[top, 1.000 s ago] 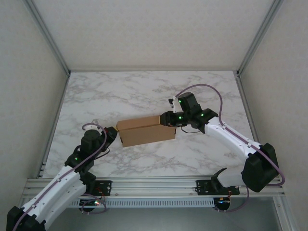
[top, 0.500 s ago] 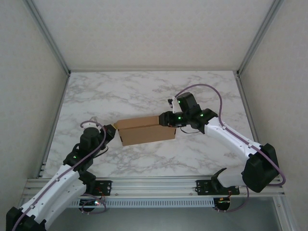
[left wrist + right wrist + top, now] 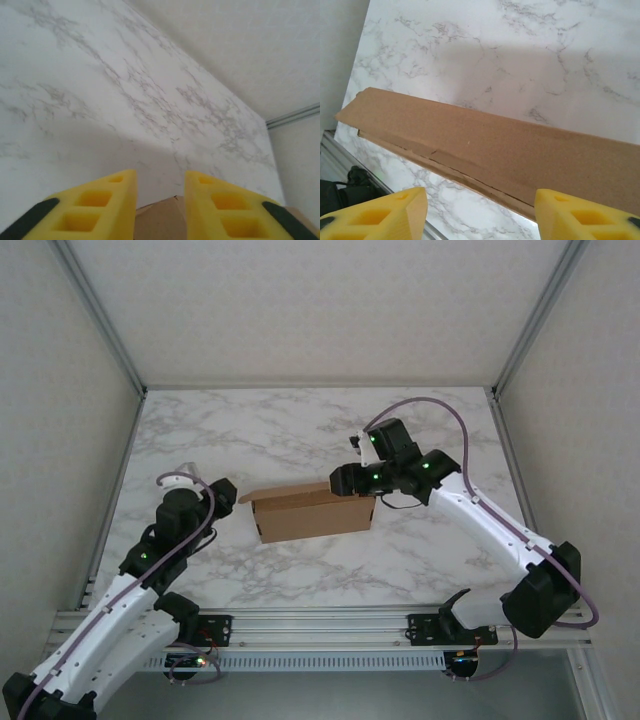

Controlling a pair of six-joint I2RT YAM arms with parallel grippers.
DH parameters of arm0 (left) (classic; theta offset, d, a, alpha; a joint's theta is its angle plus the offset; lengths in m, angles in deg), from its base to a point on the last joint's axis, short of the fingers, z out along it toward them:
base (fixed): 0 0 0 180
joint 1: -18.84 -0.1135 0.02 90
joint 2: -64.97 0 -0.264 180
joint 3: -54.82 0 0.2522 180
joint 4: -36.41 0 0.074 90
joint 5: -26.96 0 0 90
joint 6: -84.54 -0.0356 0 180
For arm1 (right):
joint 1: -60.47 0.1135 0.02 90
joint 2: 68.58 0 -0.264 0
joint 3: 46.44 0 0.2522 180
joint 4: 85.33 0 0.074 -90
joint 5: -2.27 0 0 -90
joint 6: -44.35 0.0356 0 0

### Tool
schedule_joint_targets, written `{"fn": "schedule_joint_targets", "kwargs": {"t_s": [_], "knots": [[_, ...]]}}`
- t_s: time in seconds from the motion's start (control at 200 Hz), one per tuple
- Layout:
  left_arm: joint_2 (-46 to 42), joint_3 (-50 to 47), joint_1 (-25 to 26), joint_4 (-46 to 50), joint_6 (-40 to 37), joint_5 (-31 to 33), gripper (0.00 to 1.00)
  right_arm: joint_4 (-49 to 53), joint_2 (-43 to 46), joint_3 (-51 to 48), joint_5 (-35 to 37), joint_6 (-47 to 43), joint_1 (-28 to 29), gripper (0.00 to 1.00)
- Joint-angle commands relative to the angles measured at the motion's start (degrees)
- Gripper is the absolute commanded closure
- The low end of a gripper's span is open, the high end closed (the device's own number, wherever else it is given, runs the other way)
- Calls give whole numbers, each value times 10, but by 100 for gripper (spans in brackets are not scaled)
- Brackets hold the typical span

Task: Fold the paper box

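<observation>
The paper box (image 3: 312, 515) is a plain brown cardboard box standing on the marble table, its top flap raised a little at the left end. My left gripper (image 3: 228, 494) is just off the box's left end, open and holding nothing. In the left wrist view a corner of the box (image 3: 159, 222) shows low between the yellow fingers (image 3: 100, 200). My right gripper (image 3: 345, 483) hovers over the box's right end, open. Its wrist view looks down the long top flap of the box (image 3: 485, 150), and the gripper (image 3: 480, 210) has its fingers partly open.
The marble table (image 3: 300, 430) is enclosed by white walls and aluminium posts at the left (image 3: 100, 320) and right (image 3: 540, 310). A metal rail (image 3: 320, 625) runs along the near edge, by the arm bases.
Both grippers have opened and let go of the box. The left arm has drawn back to the left, the right gripper has risen, and the box has settled slightly to the right.
</observation>
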Motion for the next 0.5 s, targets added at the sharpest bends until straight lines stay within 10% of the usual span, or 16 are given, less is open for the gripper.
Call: {"fn": "schedule_joint_targets", "kwargs": {"t_s": [0.0, 0.355, 0.496], "knots": [[11, 27, -1, 9, -48, 14, 57, 33, 9, 20, 40, -83, 2, 37], [52, 87, -1, -9, -163, 5, 47, -62, 125, -61, 190, -469, -5, 35], [45, 80, -1, -33, -208, -37, 56, -77, 128, -113, 128, -555, -52, 39]]}}
